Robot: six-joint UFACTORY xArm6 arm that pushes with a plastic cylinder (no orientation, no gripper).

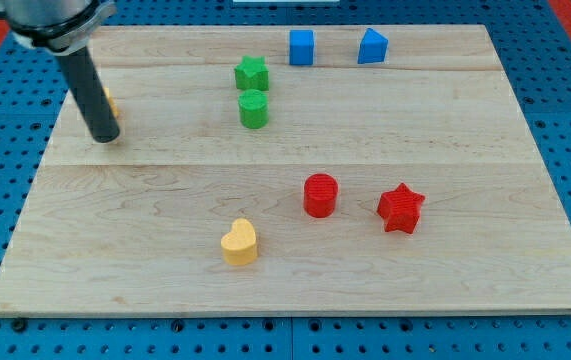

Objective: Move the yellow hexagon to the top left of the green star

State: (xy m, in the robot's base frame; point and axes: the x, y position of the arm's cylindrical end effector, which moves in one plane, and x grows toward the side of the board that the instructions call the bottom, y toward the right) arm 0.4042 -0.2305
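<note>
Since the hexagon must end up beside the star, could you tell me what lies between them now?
Only bare board, in the camera view: the yellow hexagon peeks out behind my tip, far left of the green star.

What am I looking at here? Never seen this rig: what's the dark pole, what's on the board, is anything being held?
One camera looks down at an angle on a pale wooden board lying on a blue perforated base. The dark pole is the robot arm's rod; it has no claw, so nothing is held. It only pushes blocks with my tip, now near the board's left edge. A small yellow block, mostly hidden behind the rod, touches it on the view's right; its shape cannot be made out. Also on the board: a green star with a green cylinder just below it, two blue blocks at the view's top, a red cylinder, a red star and a yellow heart.
</note>
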